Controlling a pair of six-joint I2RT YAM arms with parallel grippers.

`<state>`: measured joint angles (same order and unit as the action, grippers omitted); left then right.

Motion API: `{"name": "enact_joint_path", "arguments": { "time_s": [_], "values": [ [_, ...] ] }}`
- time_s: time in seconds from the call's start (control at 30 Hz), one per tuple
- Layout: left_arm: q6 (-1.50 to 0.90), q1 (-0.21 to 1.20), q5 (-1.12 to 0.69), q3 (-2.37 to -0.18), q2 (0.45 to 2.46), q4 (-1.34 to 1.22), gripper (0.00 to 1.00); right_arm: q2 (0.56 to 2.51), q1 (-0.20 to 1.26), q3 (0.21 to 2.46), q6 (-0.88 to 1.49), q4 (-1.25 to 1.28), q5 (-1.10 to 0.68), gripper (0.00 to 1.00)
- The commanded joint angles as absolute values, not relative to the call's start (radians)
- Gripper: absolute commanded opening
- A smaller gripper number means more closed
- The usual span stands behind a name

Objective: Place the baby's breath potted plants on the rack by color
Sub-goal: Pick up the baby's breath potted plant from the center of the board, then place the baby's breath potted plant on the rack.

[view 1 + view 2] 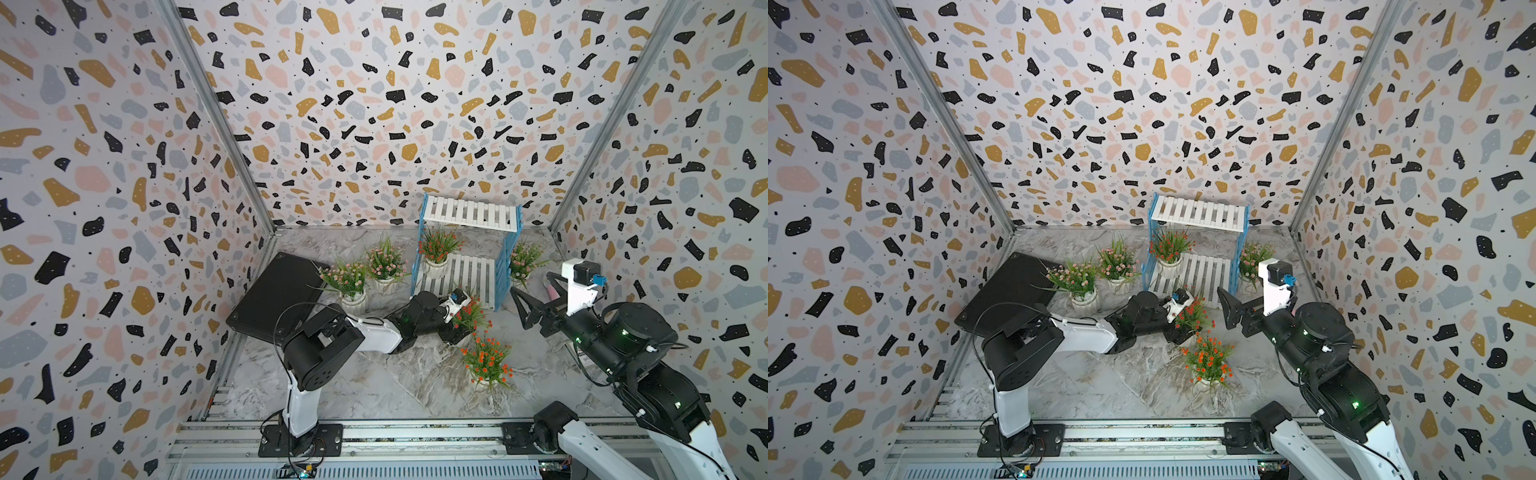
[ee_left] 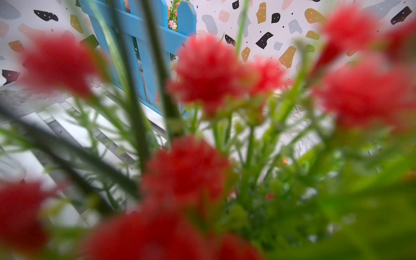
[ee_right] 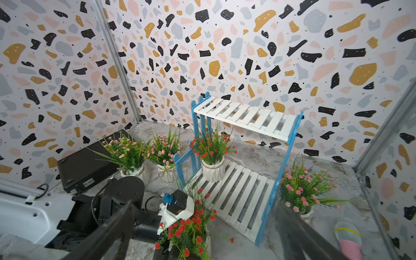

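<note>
The rack (image 1: 469, 214) stands at the back, its top board bare. One orange-red baby's breath potted plant (image 1: 438, 249) sits at the left end of the lower tier. A second (image 1: 469, 313) is held off the table just in front of the rack, with my left gripper (image 1: 455, 332) low around its pot; leaves hide the jaws. Its blurred blossoms (image 2: 202, 72) fill the left wrist view. A third (image 1: 486, 361) stands nearer the front. Two pink plants (image 1: 347, 280) (image 1: 384, 259) stand left of the rack, one (image 1: 523, 257) right of it. My right gripper (image 1: 521, 309) hovers open and empty.
A flat black case (image 1: 278, 291) lies at the left, beside the nearest pink plant. A pink and white mesh-covered thing (image 3: 346, 238) lies on the table at the right, near the wall. Patterned walls close in the back and both sides.
</note>
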<state>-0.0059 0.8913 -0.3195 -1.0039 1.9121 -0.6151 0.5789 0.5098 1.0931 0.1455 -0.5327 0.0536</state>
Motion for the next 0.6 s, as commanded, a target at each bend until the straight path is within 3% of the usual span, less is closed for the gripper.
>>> {"name": "enact_joint_path", "arguments": {
  "time_s": [0.0, 0.57],
  "values": [
    [0.044, 0.867, -0.305, -1.121, 1.892, -0.563, 0.75, 0.572, 0.506, 1.089, 0.128, -0.558, 0.129, 0.99],
    [0.106, 0.764, -0.295, -1.773, 2.284, -0.334, 0.79, 0.564, 0.507, 1.037, 0.066, -0.570, 0.213, 0.99]
  ]
}}
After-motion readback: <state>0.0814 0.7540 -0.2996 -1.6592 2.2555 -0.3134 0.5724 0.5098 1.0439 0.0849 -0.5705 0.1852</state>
